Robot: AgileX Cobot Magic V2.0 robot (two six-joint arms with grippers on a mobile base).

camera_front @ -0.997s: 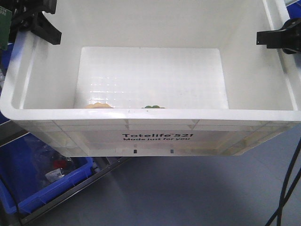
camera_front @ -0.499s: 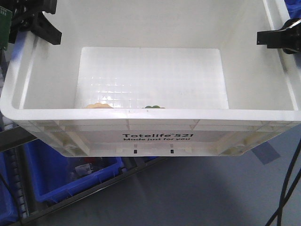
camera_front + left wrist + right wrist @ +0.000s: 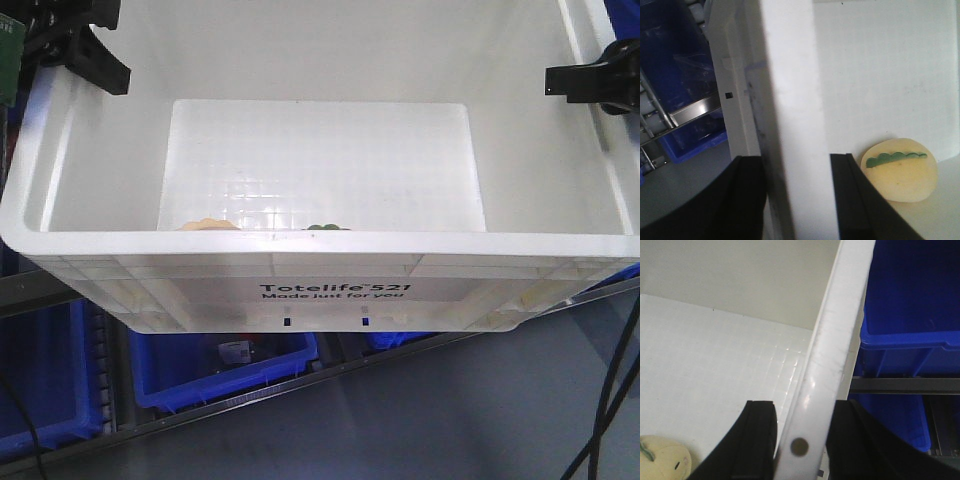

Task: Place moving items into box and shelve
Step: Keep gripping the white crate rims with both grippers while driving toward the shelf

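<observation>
both the left gripper (image 3: 796,200) and right gripper (image 3: 801,440) clamp only side walls of the large white rectangular plastic crate (image 3: 320,245), so a slip could tip it, cream rounded soft items (image 3: 900,172) at its near wall, onto the blue plastic bins (image 3: 190,385).

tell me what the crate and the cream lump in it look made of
Crate: looks like hard moulded plastic, white, semi-gloss; ribbed rim, smooth floor catching glare. Lump: probably soft foam or squishy rubber, matte cream with a green wavy strip; rounded, no shine, softness unconfirmed.
</observation>
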